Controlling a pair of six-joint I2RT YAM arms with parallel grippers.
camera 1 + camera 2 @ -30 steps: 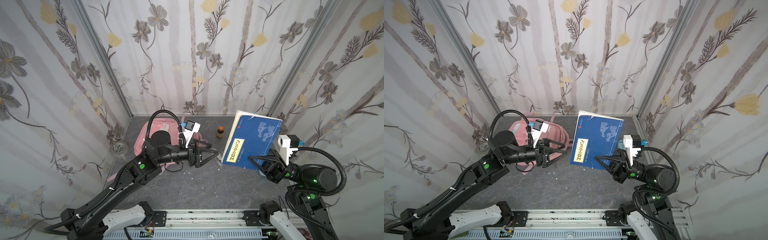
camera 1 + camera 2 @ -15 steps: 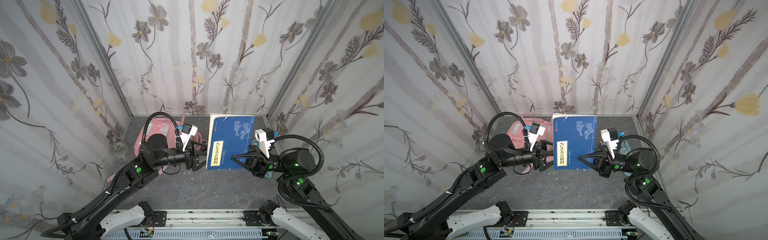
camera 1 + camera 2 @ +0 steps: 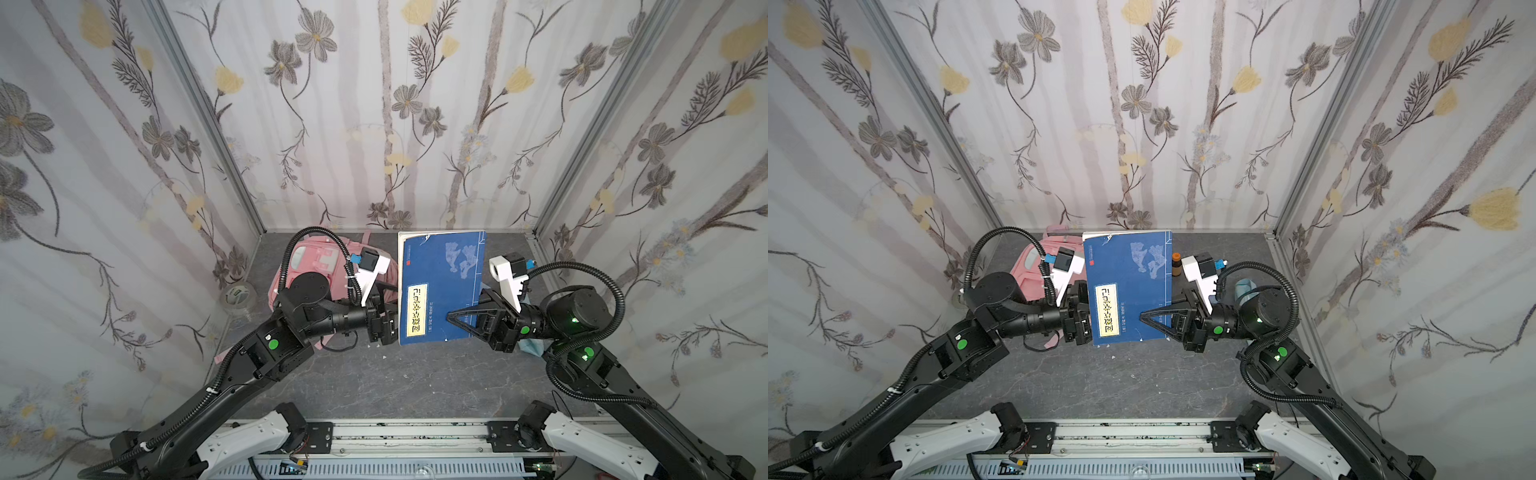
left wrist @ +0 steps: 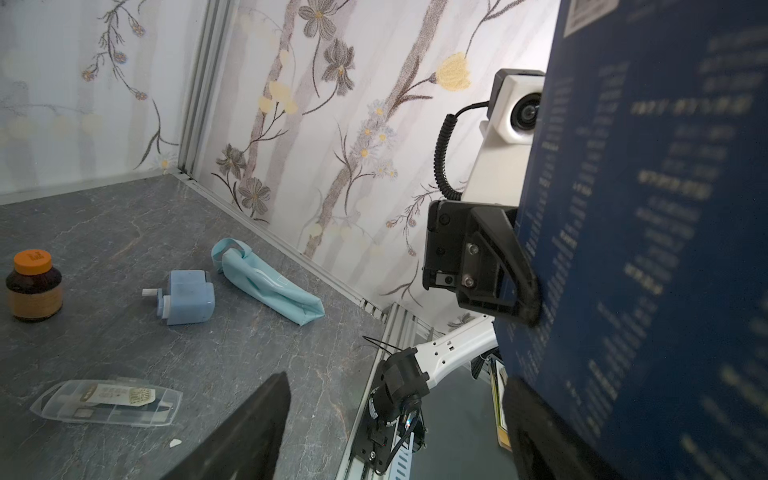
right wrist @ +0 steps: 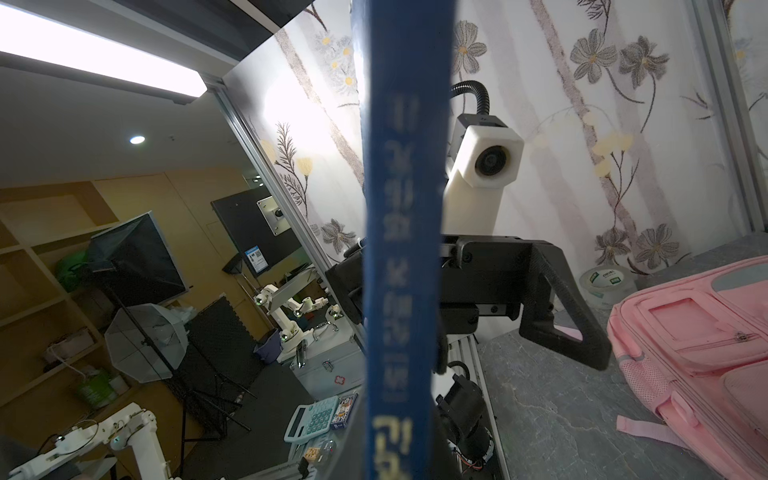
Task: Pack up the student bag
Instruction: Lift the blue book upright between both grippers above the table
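- The right gripper [image 3: 453, 322] is clamping a blue book [image 3: 440, 282] and holding it upright in the air above the table [image 3: 415, 382], near the middle in both top views.
- One of its fingers is lying across the front cover. In the left wrist view the other one is pressing on the back cover.
- The left gripper [image 3: 390, 318] is facing the opposite edge of the book with its jaws standing wide apart, and it is gripping nothing.
- That edge is sitting just at its fingers, but I cannot tell if they are touching it.
- The student bag [image 3: 307, 262] is lying flat on the table at the far left, with its front pockets facing up. It is partly hiding behind the left arm [image 3: 266, 353] and shows right beside the book in the top views.
- A tape roll [image 3: 239, 296] is lying just beside the bag, close to the left wall.
- On the right part of the table, a brown bottle [image 4: 34, 284] with an orange cap is standing upright.
- Near it, a small pale blue boxy thing [image 4: 187, 297] and a light-blue pouch [image 4: 266, 282] are lying beside each other.
- A clear plastic case [image 4: 106, 401] is lying flat on the table, apart from them.
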